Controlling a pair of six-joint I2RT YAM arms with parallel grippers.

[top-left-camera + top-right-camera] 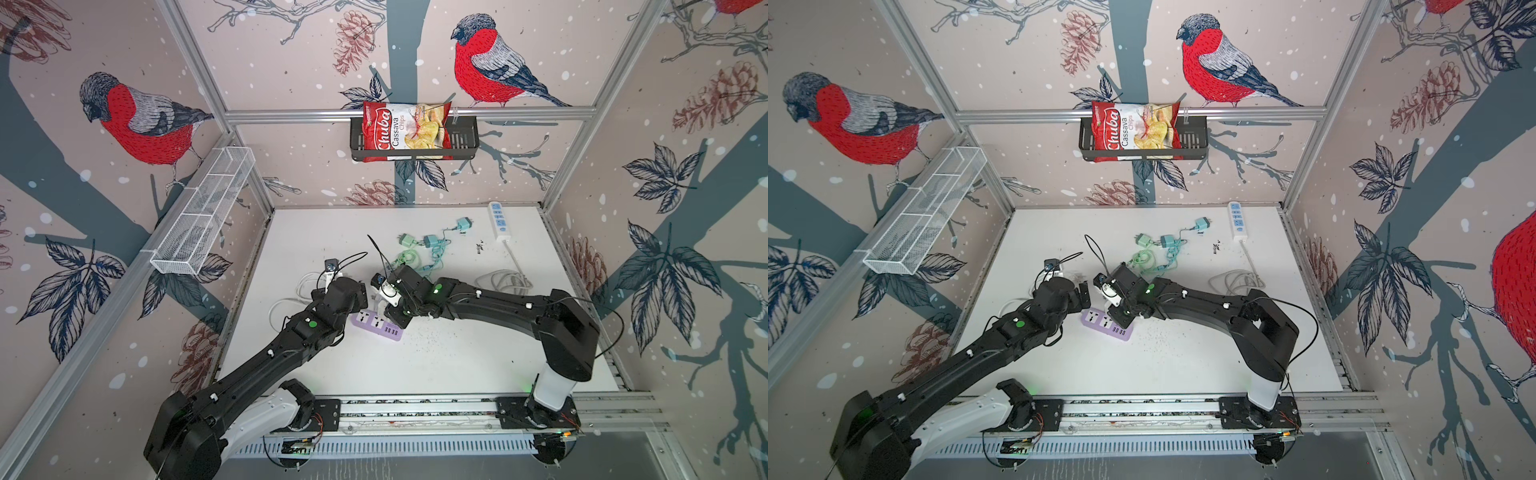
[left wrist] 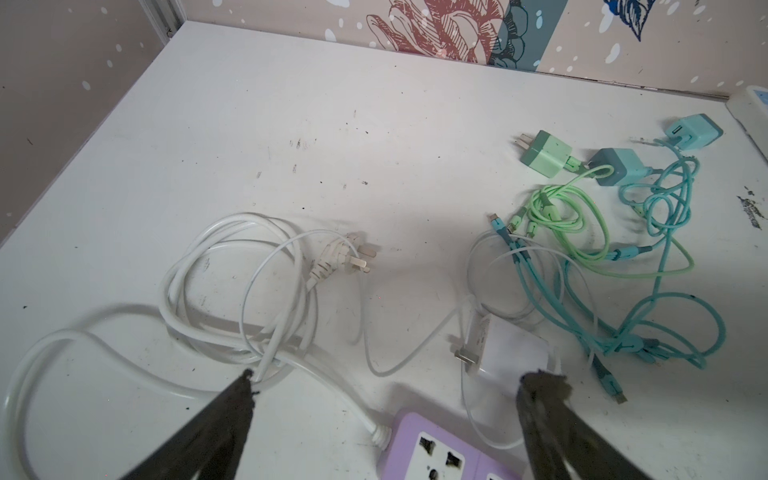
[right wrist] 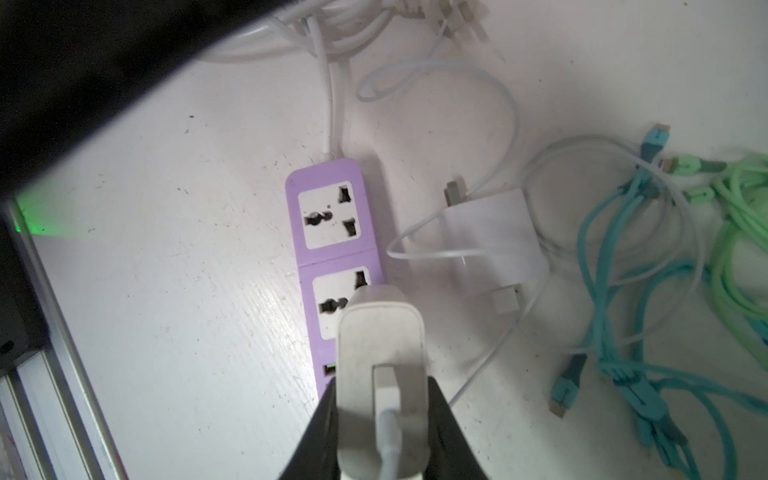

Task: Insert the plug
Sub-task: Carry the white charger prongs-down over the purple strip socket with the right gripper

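Observation:
A purple power strip (image 3: 338,257) lies on the white table, also seen in both top views (image 1: 376,328) (image 1: 1106,326). My right gripper (image 3: 382,384) is shut on a white charger plug (image 3: 380,332), which hangs over the strip's second socket. The plug's prongs are hidden, so I cannot tell if they touch the socket. In a top view that gripper (image 1: 384,309) sits right above the strip. My left gripper (image 2: 395,374) stands wide open and holds nothing, just past the strip's cord end (image 2: 415,440). In a top view the left gripper (image 1: 363,297) faces the right one.
A second white charger (image 3: 490,245) lies beside the strip. The strip's coiled white cord and three-pin plug (image 2: 345,257) lie to the left. Green and teal chargers with tangled cables (image 2: 582,166) lie behind. A white power strip (image 1: 500,220) sits at the back right.

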